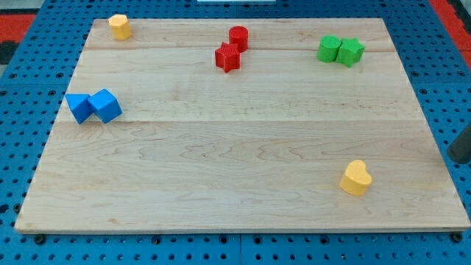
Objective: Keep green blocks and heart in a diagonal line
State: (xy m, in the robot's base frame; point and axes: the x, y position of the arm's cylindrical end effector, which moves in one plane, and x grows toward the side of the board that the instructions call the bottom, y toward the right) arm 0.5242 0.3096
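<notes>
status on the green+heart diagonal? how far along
Done: the green cylinder and green star sit touching side by side near the view's top right. In hand: nothing; my tip, the end of a dark rod, shows at the view's right edge, off the board, touching no block. Left: the yellow heart lies far below them at bottom right, so the three still need arranging into a diagonal.

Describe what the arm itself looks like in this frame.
Only a short stretch of my rod shows, at the view's right edge: dark grey to black, round, smooth and plain, with no visible cables or markings. My tip's very end is in view, to the right of the yellow heart.
</notes>
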